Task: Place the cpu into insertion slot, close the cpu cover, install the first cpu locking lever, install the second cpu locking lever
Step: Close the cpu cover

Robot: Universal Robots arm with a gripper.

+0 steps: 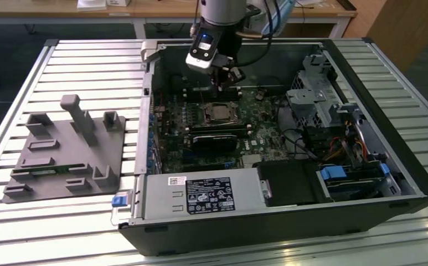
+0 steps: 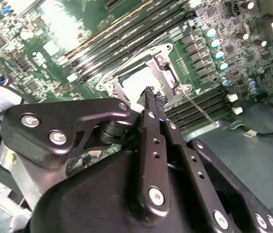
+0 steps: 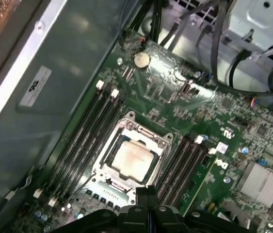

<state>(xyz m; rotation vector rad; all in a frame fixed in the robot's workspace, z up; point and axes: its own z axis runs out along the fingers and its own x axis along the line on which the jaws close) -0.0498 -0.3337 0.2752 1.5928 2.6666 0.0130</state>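
The cpu lies flat in the insertion slot on the green motherboard, its dull grey top showing; the exterior view has the cpu mid-board. The silvery cpu cover lies down around it, framing the chip through its window. A thin wire lever runs out from one socket corner; whether it is latched I cannot tell. My gripper hovers just beside the socket's edge, fingers pressed together with nothing between them. In the second wrist view the gripper points at the socket frame. The gripper hangs over the board's rear.
Memory slots flank the socket on both sides. A long black card sits in front of the socket, a power supply at the case front, a drive cage with cables at the exterior view's right. A grey fixture rests on the slatted table.
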